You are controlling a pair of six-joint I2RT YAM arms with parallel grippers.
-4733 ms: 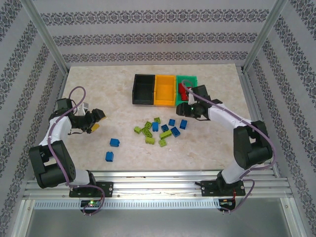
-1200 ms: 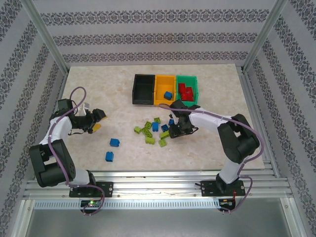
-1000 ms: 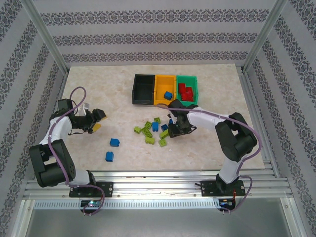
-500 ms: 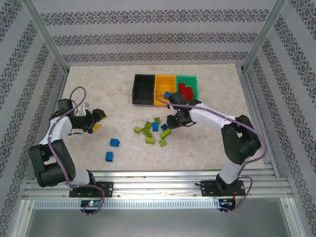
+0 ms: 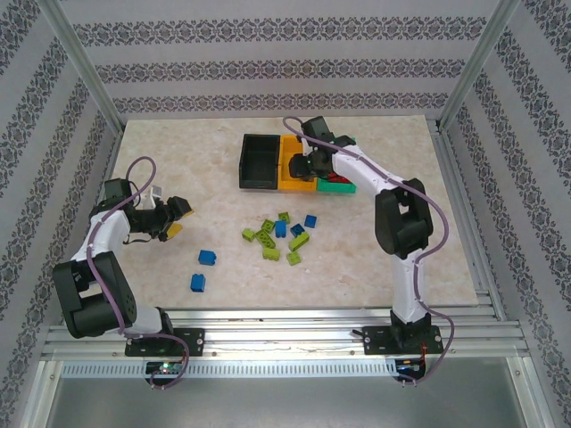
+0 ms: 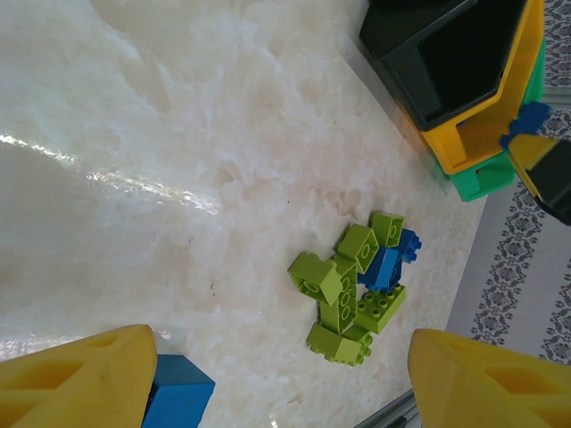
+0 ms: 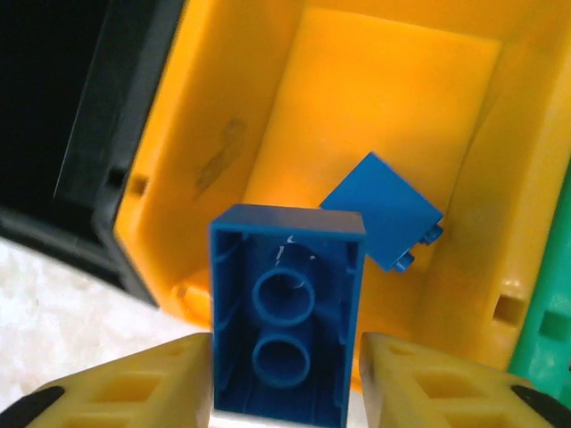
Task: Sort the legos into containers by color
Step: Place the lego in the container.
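My right gripper (image 5: 301,167) hangs over the orange-yellow bin (image 5: 287,178). A blue brick (image 7: 285,321) stands hollow side up between its fingers, with a gap on the right side, so the jaws are open. Another blue brick (image 7: 379,218) lies in that bin (image 7: 357,107). Red bricks lie in the green bin (image 5: 339,187), and the black bin (image 5: 244,165) holds nothing I can see. A pile of lime and blue legos (image 5: 281,234) sits mid-table. My left gripper (image 5: 176,219) is open at the far left, holding nothing.
Two loose blue bricks (image 5: 207,258) (image 5: 198,283) lie left of the pile, one beside my left finger (image 6: 178,392). A single blue brick (image 5: 310,220) sits right of the pile. Metal frame posts and patterned walls enclose the table.
The right arm lifted a blue brick from the pile and carried it back over the orange-yellow bin, where its jaws are opening. The left arm has not moved.
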